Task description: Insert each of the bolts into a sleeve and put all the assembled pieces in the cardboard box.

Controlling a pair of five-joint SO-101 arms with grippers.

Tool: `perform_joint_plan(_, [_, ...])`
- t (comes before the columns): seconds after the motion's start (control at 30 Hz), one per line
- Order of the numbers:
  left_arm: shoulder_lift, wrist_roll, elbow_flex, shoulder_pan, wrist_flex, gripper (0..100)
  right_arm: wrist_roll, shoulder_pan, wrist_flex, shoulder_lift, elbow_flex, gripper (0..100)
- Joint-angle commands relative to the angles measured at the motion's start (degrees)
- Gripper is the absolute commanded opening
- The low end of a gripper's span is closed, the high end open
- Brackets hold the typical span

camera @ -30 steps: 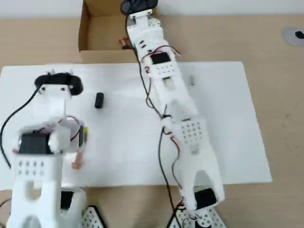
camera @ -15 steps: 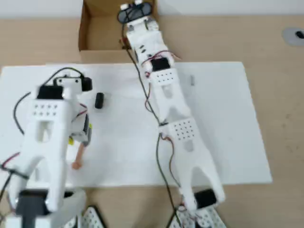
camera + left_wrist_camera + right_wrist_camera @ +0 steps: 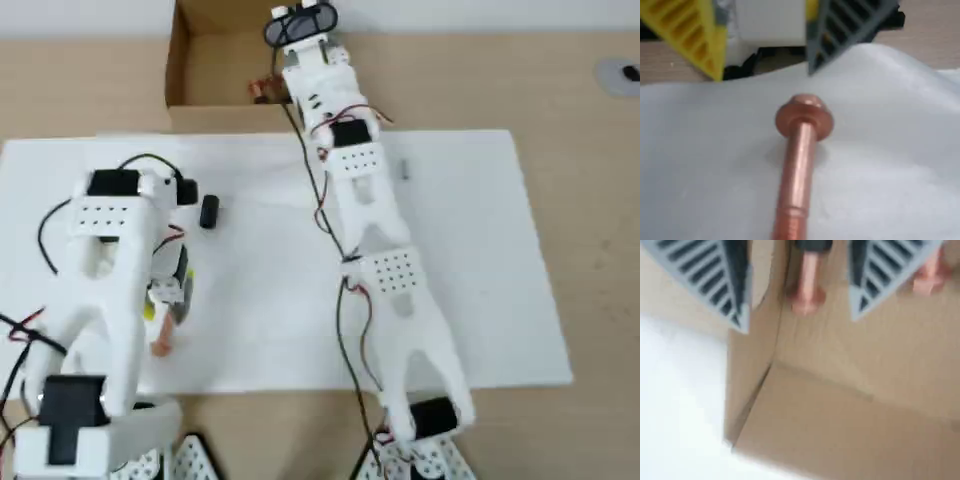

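A copper bolt (image 3: 799,150) lies on the white sheet (image 3: 270,290), seen in the high view as the bolt (image 3: 160,340) near the sheet's front left. My left gripper (image 3: 765,70) stands open just past its head, with its yellow finger (image 3: 690,35) and grey finger (image 3: 840,30) wide apart. A black sleeve (image 3: 208,211) rests on the sheet beside the left arm. My right gripper (image 3: 799,320) hangs open inside the cardboard box (image 3: 180,60), over an assembled bolt and sleeve (image 3: 807,285). A second copper piece (image 3: 927,280) lies beside it.
The right arm (image 3: 360,190) stretches across the sheet's middle up to the box at the back. Bare wooden table (image 3: 560,90) surrounds the sheet. A small grey item (image 3: 404,168) lies at the sheet's back right.
The left arm has swung forward and brought its gripper down by the bolt. The right arm has shifted slightly at the box.
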Motion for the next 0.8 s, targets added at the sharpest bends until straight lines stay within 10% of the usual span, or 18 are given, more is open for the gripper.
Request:
perform_joint_plan(0.0, [-0.04, -2.46, 0.26, -0.7, 0.7, 12, 0.35, 1.1, 3.78, -1.27, -6.02, 16.6])
perform_joint_plan(0.4, [-0.66, -29.19, 3.78, -8.26, 0.62, 12, 0.18, 5.05, 21.01, -11.56, -8.57, 16.6])
perform_joint_plan(0.77, [-0.4, -18.9, 5.01, -8.0, 0.44, 12, 0.18, 6.11, 31.3, -19.21, -8.57, 16.6])
